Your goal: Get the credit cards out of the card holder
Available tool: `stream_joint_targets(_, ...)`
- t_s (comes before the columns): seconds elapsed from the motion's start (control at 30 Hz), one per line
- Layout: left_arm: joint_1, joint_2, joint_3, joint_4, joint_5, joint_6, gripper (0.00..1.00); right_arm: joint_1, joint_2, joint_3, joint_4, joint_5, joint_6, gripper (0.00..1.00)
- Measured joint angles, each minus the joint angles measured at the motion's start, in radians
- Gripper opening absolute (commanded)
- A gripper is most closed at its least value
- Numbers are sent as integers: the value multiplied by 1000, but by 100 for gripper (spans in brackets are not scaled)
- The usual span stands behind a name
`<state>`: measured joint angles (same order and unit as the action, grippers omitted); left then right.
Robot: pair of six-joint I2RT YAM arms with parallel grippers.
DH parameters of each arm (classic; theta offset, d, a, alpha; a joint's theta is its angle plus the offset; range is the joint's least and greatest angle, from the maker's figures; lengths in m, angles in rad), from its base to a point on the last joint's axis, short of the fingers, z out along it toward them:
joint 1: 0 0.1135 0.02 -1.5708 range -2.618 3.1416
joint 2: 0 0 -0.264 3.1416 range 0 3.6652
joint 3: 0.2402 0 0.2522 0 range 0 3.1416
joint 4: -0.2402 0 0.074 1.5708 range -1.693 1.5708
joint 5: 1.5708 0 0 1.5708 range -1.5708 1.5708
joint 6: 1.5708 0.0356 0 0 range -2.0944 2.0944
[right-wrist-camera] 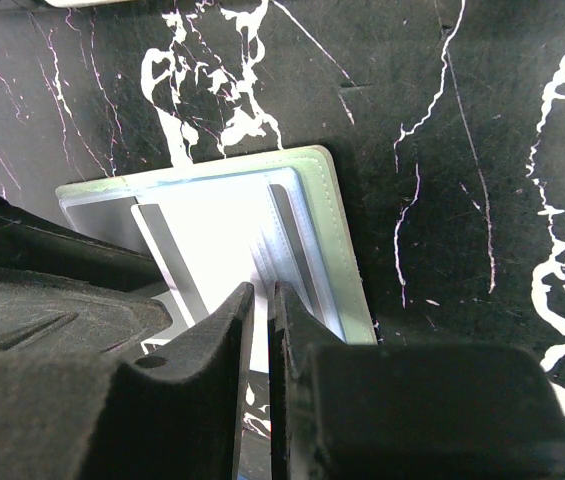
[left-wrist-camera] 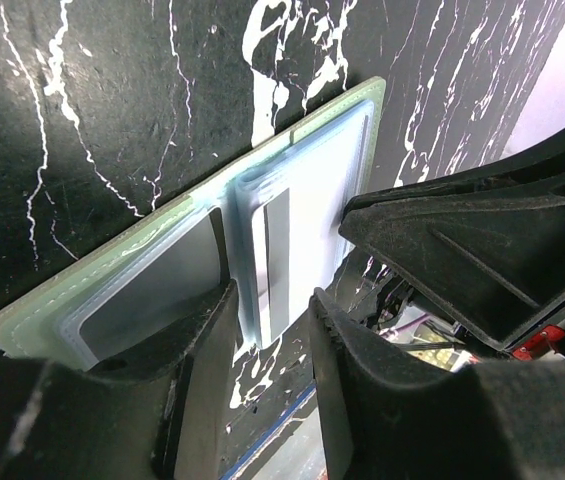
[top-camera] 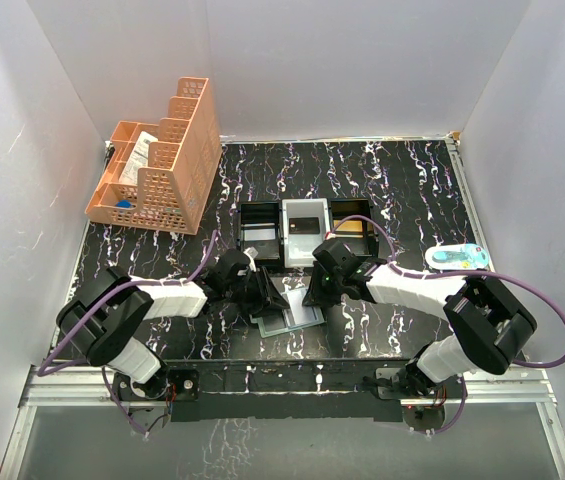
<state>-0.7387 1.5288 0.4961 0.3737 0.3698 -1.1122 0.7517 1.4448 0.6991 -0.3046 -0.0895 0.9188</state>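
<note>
— Left fingers (left-wrist-camera: 197,385): how do they stand?
— Parted a little, tips down on the open card holder (left-wrist-camera: 152,275). The clear sleeve stack at its fold sits in the gap, with one finger on each side of it.
— And the right fingers (right-wrist-camera: 197,380)?
— Nearly together, with only a slit between them. They seem to nip the clear sleeve over a white card (right-wrist-camera: 222,230) with a grey stripe, though the contact itself is hidden.
— Where does the holder lie?
— Flat on the worktop (top-camera: 412,200), near its front edge, between the two arms and just in front of the black-and-white tray (top-camera: 289,250).
— What do the containers hold?
— The tray's white middle compartment has a dark shape in it. The orange lattice organiser (top-camera: 187,170) in the far left corner holds a white packet (top-camera: 140,150) and something blue (top-camera: 124,203).
</note>
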Motion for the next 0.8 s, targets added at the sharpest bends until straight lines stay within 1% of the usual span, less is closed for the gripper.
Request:
stream_joint_targets(0.13, 0, 2, 4, -8, -5, -1, 26, 0, 0, 0, 1, -1, 0, 11)
stream_joint_targets(0.2, 0, 11, 4, -2, -5, -6, 19, 0, 0, 0, 2, -3, 0, 11)
stream_joint_targets(0.33, 0, 62, 5, 54, 8, -26, 10, 0, 0, -2, 3, -8, 0, 11)
stream_joint_targets(0.4, 3, 74, 3, 76, 21, -38, 1, 0, 0, -2, 4, -8, 0, 11)
stream_joint_targets(0.63, 6, 77, -21, 122, 29, -68, 0, -2, 0, -3, 3, -5, 0, 11)
stream_joint_targets(0.8, 6, 35, -47, 113, 4, -61, 0, -1, 2, -3, 7, -7, 1, 11)
